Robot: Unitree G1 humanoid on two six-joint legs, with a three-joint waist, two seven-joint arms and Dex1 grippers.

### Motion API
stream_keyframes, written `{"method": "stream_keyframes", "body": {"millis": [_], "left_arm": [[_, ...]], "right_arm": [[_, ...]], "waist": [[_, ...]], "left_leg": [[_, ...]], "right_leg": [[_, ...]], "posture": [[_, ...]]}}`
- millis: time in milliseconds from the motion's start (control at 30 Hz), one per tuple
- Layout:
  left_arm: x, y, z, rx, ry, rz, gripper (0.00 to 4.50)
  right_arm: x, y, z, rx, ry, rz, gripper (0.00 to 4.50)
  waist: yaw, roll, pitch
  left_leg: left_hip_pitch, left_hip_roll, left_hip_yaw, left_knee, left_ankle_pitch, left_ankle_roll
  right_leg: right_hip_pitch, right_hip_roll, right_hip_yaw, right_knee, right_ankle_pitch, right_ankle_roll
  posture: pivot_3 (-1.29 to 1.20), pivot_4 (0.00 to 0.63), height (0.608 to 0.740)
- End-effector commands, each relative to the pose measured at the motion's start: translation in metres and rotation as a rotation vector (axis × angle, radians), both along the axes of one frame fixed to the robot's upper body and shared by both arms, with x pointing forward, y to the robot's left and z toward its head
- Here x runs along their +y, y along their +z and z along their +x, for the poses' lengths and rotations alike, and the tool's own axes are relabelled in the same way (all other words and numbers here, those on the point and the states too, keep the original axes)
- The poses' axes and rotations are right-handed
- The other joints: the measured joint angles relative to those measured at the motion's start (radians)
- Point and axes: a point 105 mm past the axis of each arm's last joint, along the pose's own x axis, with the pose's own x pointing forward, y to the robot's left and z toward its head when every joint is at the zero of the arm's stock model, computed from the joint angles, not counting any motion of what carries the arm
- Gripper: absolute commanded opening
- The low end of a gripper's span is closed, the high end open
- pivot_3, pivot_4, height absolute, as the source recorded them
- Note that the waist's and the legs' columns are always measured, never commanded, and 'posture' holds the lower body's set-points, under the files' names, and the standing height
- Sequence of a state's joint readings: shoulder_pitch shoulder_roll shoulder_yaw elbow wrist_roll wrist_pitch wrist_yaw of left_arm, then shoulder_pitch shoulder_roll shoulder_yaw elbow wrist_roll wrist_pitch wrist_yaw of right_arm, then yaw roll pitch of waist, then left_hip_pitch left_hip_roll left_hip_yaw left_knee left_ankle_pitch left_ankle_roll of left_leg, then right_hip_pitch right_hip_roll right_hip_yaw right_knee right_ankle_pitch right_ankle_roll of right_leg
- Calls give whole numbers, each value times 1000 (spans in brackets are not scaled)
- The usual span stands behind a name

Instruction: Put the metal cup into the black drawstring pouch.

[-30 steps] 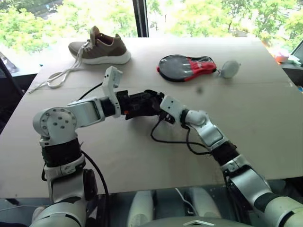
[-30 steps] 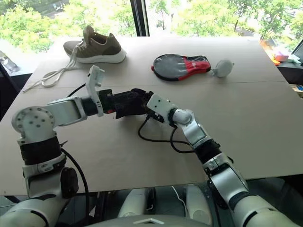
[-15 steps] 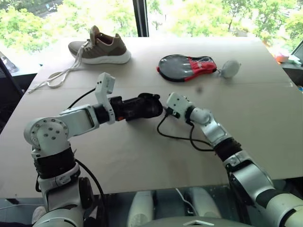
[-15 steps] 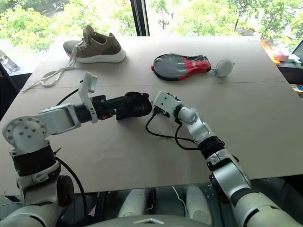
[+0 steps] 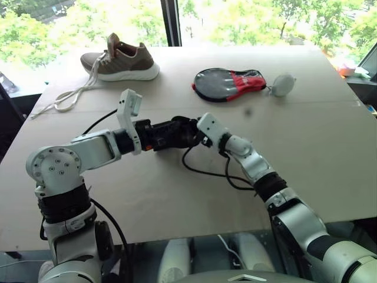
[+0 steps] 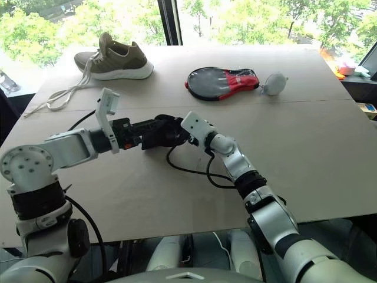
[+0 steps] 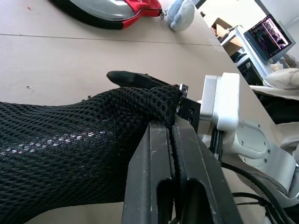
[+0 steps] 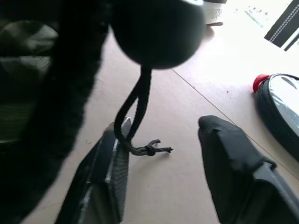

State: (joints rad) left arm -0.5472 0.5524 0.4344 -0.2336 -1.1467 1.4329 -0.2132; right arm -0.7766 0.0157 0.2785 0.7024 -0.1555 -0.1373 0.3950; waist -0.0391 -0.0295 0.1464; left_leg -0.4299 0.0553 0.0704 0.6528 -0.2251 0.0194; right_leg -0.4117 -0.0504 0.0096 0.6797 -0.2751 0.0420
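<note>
The black drawstring pouch (image 5: 174, 132) is a mesh bag held off the table at mid-table. My left gripper (image 7: 174, 126) is shut on a bunched edge of the pouch (image 7: 70, 140). My right gripper (image 5: 196, 135) sits at the pouch's other end, pointing into it. In the right wrist view its fingers (image 8: 233, 163) stand apart, open. The pouch's toggle (image 8: 156, 28) and knotted cord (image 8: 135, 112) hang between them, gripped by neither. The metal cup is hidden. A few pale glints show through the mesh, and I cannot tell what they are.
A brown shoe (image 5: 121, 59) with loose laces (image 5: 65, 100) lies at the far left. A black-and-red racket-shaped case (image 5: 230, 84) and a grey-white ball (image 5: 284, 85) lie at the far right. A black cable (image 5: 206, 171) loops on the table (image 5: 330, 147) under my right arm.
My right gripper drew back a little from the pouch half a second ago and has returned to its end. The left gripper keeps its hold in the same place.
</note>
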Motion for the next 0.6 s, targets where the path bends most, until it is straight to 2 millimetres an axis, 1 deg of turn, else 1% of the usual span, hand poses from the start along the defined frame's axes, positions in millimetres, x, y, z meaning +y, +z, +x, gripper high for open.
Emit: {"method": "stream_keyframes", "body": {"millis": [33,67,200,267,333,367,400,500,600], "left_arm": [[3,11,-7,-50,-4,-1,0],[4,10,-7,-49,-1,-1,0],[0,5,-9,-41,-5,-7,0],[-5,1,-9,-26,-16,-16,0],[-12,9,-8,-98,-16,-82,0],[-15,7,-8,-99,-23,-65,0],[-18,6,-9,-92,-37,-85,0],[-28,11,-10,-128,-100,-101,895],[-33,16,-11,-185,-135,-55,2253]], "right_arm": [[-3,16,2,-70,-6,44,170],[-6,18,3,-85,-14,41,78],[-26,26,9,-157,-64,6,78],[-40,34,11,-213,-91,-27,78],[-51,41,11,-257,-104,-51,78],[-57,46,10,-282,-114,-65,78],[-62,51,9,-306,-121,-75,78],[-84,70,3,-385,-143,-130,0],[-91,80,-4,-422,-149,-159,0]], "waist": [[-1,0,0],[-1,0,0],[0,0,0],[2,0,0],[5,0,0],[4,0,0],[3,0,0],[3,0,0],[1,0,0]], "left_leg": [[0,0,0,0,0,0],[0,0,0,0,0,0],[0,0,0,0,0,0],[0,0,0,0,0,0],[0,0,0,0,0,0],[0,-1,0,0,0,0],[0,-1,0,0,0,0],[0,0,0,-1,0,0],[0,0,1,-1,0,0]], "right_leg": [[0,0,0,0,0,0],[0,0,0,0,0,0],[0,0,0,0,0,0],[0,-1,0,0,0,0],[0,-2,0,0,0,0],[0,-2,0,0,0,0],[0,-2,0,0,0,0],[0,-1,0,0,0,0],[0,0,1,0,0,0]], "posture": [[0,150,740],[0,150,740],[0,150,740],[0,150,740],[0,150,740],[0,150,740],[0,150,740],[0,150,740],[0,150,740]]}}
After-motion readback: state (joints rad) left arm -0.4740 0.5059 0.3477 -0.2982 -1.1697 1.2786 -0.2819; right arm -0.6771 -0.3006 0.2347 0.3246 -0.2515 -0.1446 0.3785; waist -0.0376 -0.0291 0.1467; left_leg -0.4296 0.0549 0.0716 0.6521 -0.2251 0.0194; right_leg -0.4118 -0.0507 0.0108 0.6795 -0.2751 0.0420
